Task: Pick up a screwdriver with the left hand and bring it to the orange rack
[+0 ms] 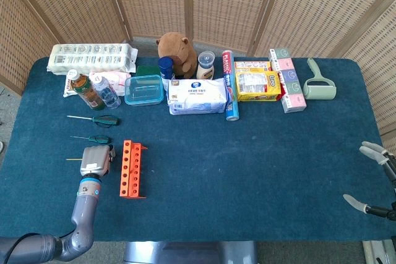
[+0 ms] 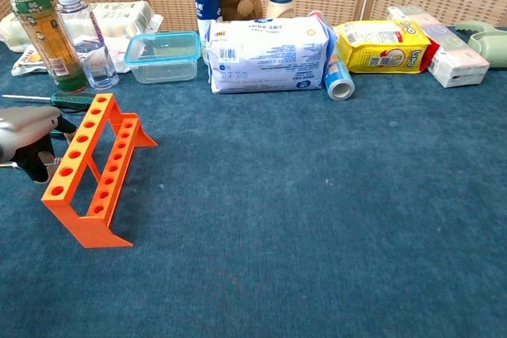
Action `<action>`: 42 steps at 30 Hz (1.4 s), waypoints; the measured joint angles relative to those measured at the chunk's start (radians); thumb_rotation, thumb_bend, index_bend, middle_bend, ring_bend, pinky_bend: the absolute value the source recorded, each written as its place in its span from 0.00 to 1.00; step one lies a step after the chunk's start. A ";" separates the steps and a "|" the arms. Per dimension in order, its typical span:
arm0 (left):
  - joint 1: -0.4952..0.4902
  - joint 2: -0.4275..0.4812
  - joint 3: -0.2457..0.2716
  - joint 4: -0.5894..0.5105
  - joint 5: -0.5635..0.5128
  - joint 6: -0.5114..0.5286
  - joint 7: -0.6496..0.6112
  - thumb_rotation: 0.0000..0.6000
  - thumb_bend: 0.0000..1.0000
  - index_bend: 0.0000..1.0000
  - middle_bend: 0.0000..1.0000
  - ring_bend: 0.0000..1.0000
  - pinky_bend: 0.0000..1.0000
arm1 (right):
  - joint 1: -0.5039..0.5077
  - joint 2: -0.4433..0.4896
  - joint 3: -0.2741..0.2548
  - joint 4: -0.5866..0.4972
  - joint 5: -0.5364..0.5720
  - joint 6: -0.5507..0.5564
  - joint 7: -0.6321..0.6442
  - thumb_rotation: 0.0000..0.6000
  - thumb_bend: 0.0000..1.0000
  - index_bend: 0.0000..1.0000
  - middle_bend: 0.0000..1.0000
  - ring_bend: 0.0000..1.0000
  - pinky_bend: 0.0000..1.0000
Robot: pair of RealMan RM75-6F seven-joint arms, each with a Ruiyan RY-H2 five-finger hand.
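A screwdriver (image 1: 73, 160) is gripped by the left hand (image 1: 96, 160), just left of the orange rack (image 1: 132, 169). The right hand (image 1: 377, 180) is held open at the table's (image 1: 247, 171) right edge.

Grey left hand (image 1: 96, 160), blue wrist ring

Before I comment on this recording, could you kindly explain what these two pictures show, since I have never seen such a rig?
It is a two-armed robot at a blue cloth table. One picture looks down from its head, the other forward from its chest. The left robot hand sits beside the orange plastic rack with rows of holes, apparently gripping a thin screwdriver. Two green-handled screwdrivers lie behind it. The right robot hand waits open at the table's edge. Groceries and a brown plush toy line the back.
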 measured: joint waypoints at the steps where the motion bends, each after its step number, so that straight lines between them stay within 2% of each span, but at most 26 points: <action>1: 0.000 -0.001 0.001 0.002 -0.001 0.000 0.004 1.00 0.47 0.50 1.00 0.98 1.00 | 0.000 0.000 0.000 0.000 0.000 0.000 0.001 1.00 0.07 0.15 0.15 0.14 0.18; 9: 0.002 -0.002 -0.004 -0.006 -0.001 0.004 0.005 1.00 0.47 0.51 1.00 0.98 1.00 | -0.001 0.002 0.000 0.003 0.003 0.002 0.014 1.00 0.07 0.12 0.16 0.14 0.18; 15: 0.011 0.035 -0.007 -0.065 0.017 0.020 -0.006 1.00 0.49 0.51 1.00 0.98 1.00 | 0.000 0.002 -0.001 0.004 0.001 0.001 0.014 1.00 0.07 0.10 0.16 0.14 0.18; 42: 0.115 0.372 0.013 -0.475 0.250 0.127 -0.151 1.00 0.49 0.51 1.00 0.98 1.00 | 0.004 -0.006 -0.007 -0.008 -0.008 -0.014 -0.029 1.00 0.07 0.09 0.16 0.14 0.18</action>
